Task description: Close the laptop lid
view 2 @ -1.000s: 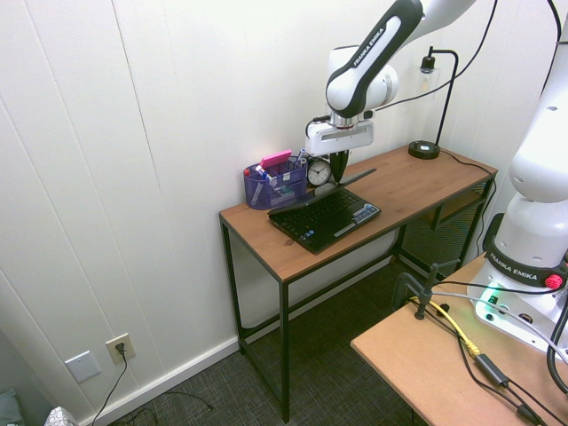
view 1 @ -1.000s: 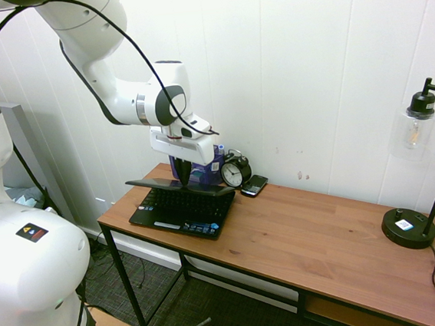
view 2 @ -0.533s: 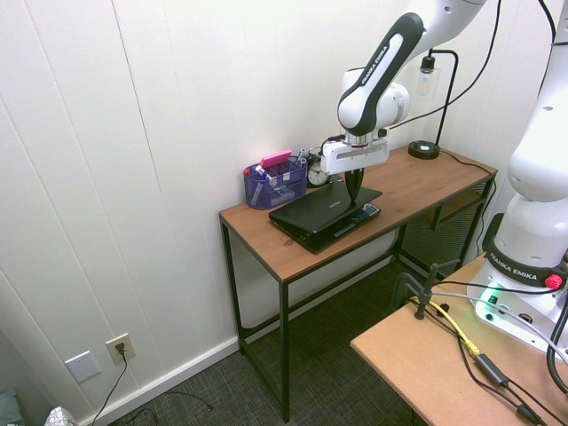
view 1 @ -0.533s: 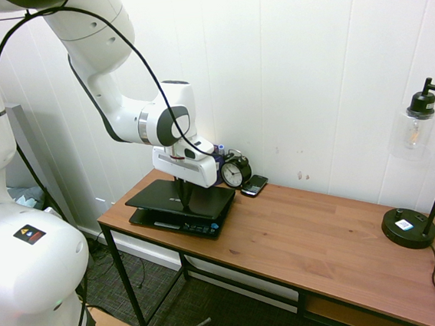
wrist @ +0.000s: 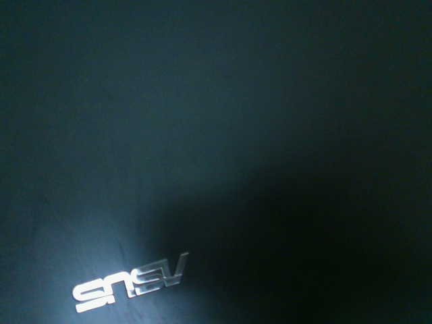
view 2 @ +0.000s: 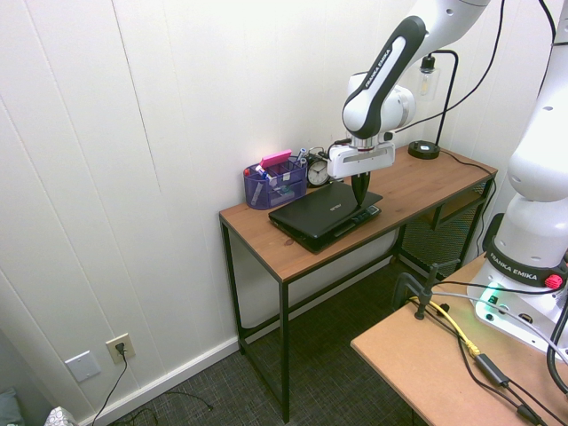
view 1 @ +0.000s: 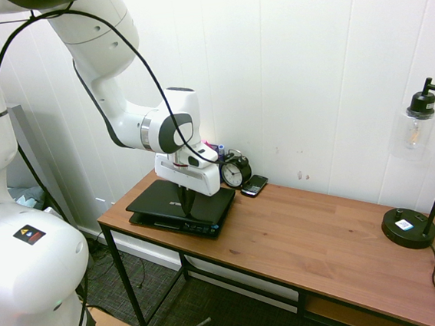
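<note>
now the thin black rectangular laptop lid [view 1: 176,198] lies almost flat over its small black netbook base [view 1: 202,227], at the wall-side end of the brown wooden worktop [view 1: 325,237]. the tool [view 1: 186,208] presses its dark tip straight down on the lid's outer face near the free edge, probably because force far from the hinge turns the panel most easily. its fingers look drawn together into one narrow point, gripping nothing, which suits a push rather than a grasp. a sliver of the base shows along the front, so the lid may not be fully seated yet. the wrist view is filled by the dark lid surface and its silver logo [wrist: 128,280], a sign of how close the tool sits.
</note>
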Tool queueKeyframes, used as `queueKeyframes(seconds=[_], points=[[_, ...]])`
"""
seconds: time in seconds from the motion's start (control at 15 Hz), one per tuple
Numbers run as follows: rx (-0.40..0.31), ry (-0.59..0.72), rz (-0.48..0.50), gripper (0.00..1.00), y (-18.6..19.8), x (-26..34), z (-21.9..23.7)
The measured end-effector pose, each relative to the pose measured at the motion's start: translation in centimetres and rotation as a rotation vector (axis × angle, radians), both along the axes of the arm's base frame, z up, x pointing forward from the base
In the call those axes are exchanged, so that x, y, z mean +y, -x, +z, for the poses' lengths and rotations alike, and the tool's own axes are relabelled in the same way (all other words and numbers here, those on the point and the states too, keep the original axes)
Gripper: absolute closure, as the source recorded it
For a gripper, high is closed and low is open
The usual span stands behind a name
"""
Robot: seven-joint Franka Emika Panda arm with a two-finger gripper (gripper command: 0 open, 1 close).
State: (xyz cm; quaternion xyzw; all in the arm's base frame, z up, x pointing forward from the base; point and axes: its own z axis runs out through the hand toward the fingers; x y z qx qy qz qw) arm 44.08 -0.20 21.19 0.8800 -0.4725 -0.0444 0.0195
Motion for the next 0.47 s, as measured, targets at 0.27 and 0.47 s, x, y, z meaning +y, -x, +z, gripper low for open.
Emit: queueKeyframes(seconds=[0.27,0.47], points=[[0.019,0.000,0.004,1.00,0.5,-0.8,-0.6],[0.019,-0.002,0.000,1.00,0.6,-1.5,-0.7]])
